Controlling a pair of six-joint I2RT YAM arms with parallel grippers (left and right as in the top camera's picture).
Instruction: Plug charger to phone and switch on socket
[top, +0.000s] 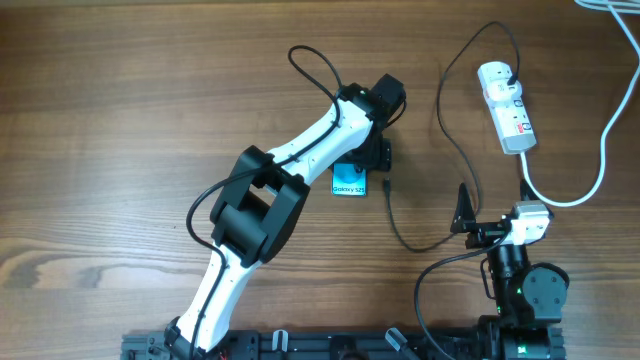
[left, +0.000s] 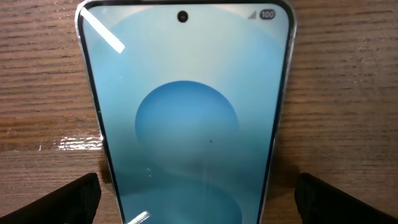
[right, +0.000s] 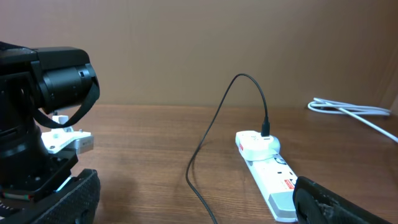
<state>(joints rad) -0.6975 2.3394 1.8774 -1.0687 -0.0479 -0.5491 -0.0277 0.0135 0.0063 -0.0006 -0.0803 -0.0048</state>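
Note:
The phone (top: 349, 183) lies flat on the table, its turquoise screen filling the left wrist view (left: 186, 124). My left gripper (top: 374, 156) hovers over it, open, with one finger on each side of the phone (left: 199, 205). The charger (top: 455, 150) is a thin black cable running from an adapter in the socket (top: 508, 107) down to a plug tip (top: 384, 186) that lies just right of the phone. My right gripper (top: 470, 222) is open and empty over the cable (right: 211, 130), short of the socket (right: 277, 180).
A thick white cord (top: 590, 170) loops from the socket to the right table edge and also shows in the right wrist view (right: 348, 111). The left arm (right: 37, 124) stands at the left of the right wrist view. The table is brown wood.

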